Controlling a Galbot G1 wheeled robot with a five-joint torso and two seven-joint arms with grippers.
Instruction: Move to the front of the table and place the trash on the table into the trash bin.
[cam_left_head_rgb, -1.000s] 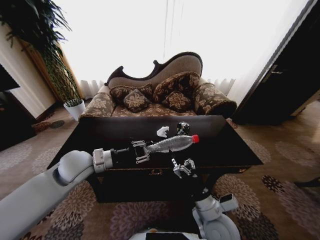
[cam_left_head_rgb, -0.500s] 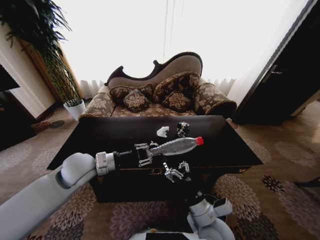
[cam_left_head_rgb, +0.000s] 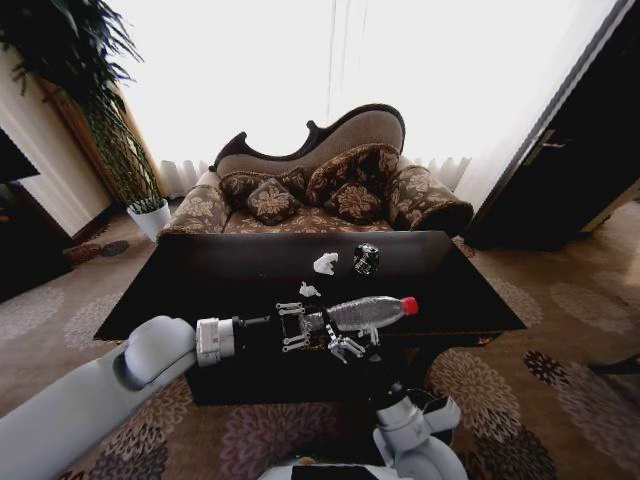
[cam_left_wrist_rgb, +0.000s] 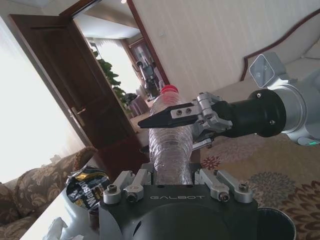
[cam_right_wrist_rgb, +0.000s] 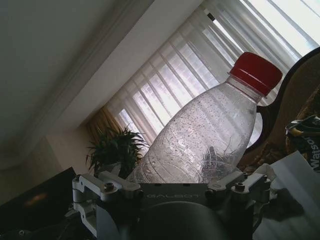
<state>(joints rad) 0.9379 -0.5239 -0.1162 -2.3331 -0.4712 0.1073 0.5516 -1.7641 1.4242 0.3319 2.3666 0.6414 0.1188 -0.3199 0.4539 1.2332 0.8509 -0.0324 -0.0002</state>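
The left arm reaches in low from the robot's left, stretched across the near edge of the table (cam_left_head_rgb: 180, 275), and the left gripper (cam_left_head_rgb: 297, 327) is clamped on the base of the bottle (cam_left_head_rgb: 368, 312), holding it level with the red cap pointing to the robot's right. The right arm rises from below, its right gripper (cam_left_head_rgb: 350, 346) just under the bottle's middle with fingers spread, not gripping. In the left wrist view one dark finger (cam_left_wrist_rgb: 167, 116) of it crosses in front of the bottle (cam_left_wrist_rgb: 169, 145). A second ago the bottle was higher, over the tabletop, and the right gripper stood apart; now the bottle sits lower and further right, at the front edge. A paper bit (cam_left_head_rgb: 325, 263) and the dark shiny wrapper (cam_left_head_rgb: 366, 259) lie behind.
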